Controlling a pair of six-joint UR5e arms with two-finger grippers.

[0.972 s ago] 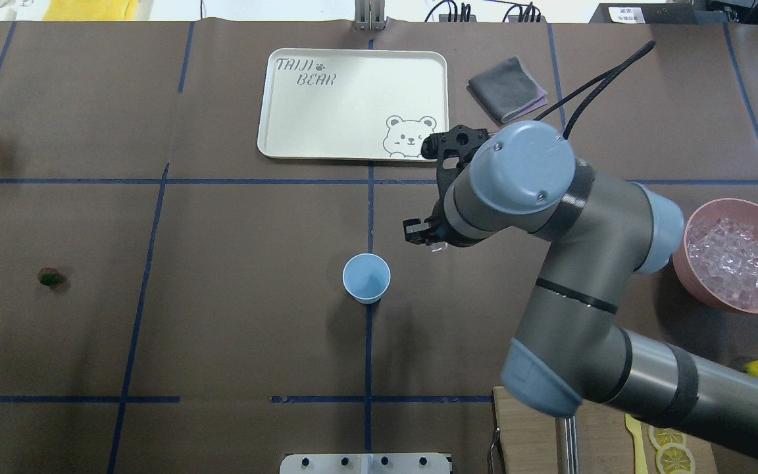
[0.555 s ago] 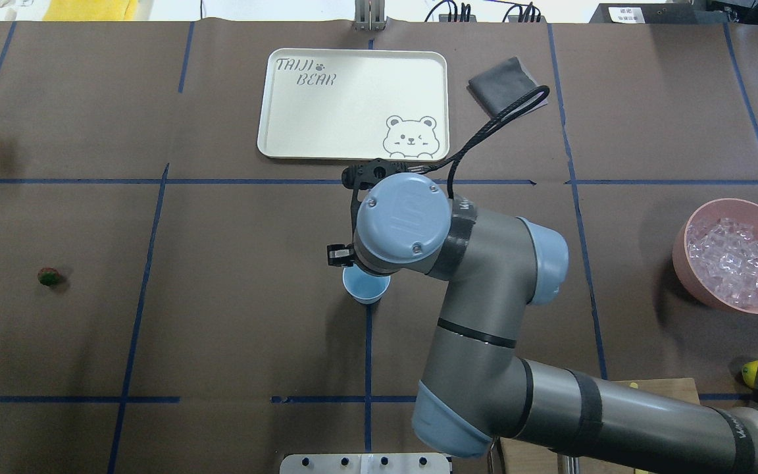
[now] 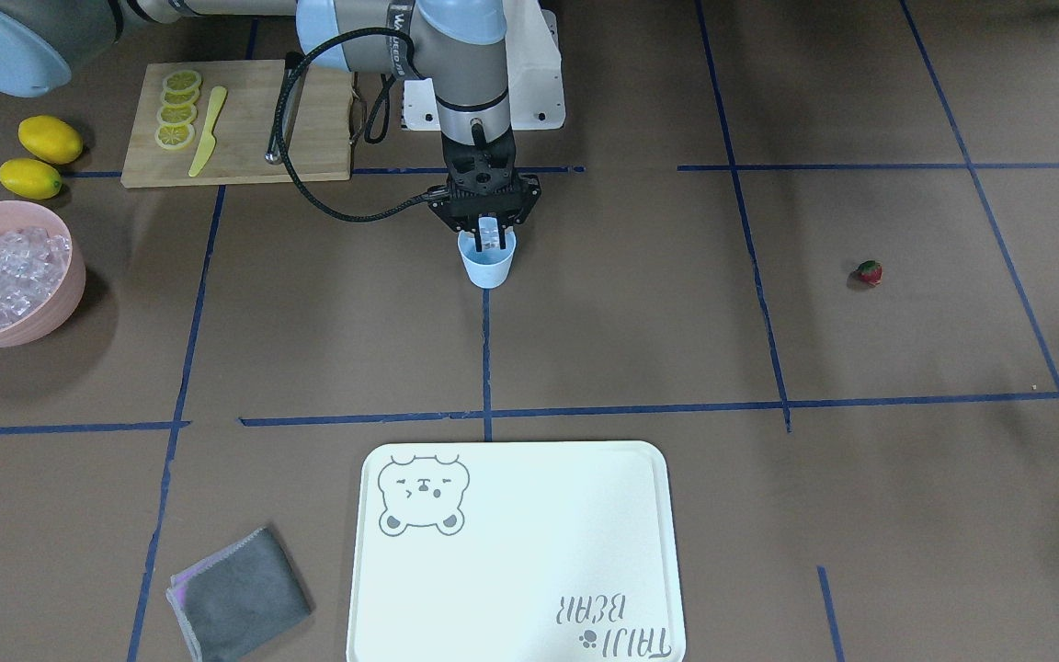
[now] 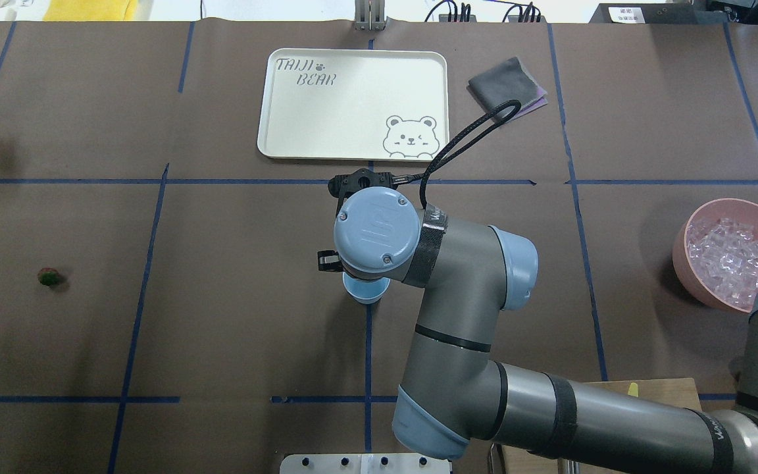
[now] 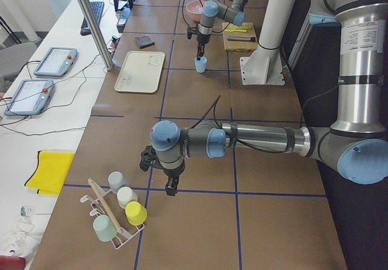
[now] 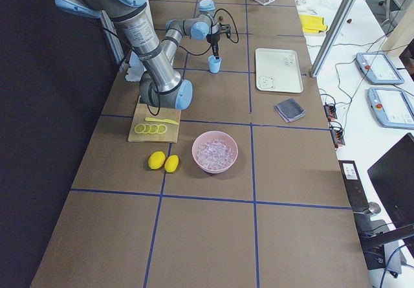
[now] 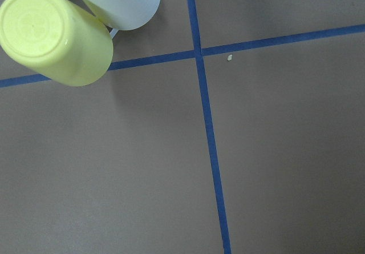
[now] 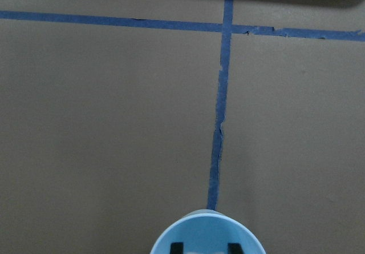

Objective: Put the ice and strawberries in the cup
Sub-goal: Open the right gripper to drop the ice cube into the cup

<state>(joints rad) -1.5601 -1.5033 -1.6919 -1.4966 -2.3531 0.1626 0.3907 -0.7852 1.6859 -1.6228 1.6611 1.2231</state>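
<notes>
The light blue cup stands at the table's middle, also seen in the overhead view and the right wrist view. My right gripper hangs straight above the cup's mouth, shut on a clear ice cube; its fingertips show at the cup's rim. The heap of ice lies in the pink bowl at the right. The strawberry lies alone far left. My left gripper hovers over the table's left end; it is wide open.
A cream bear tray and a grey cloth lie behind the cup. A cutting board with lemon slices and a yellow knife, and two lemons, are near the robot's base. A rack of cups stands by the left gripper.
My right arm has swung left from the bowl's side with the ice cube and now stands over the cup. The strawberry and cup have not moved.
</notes>
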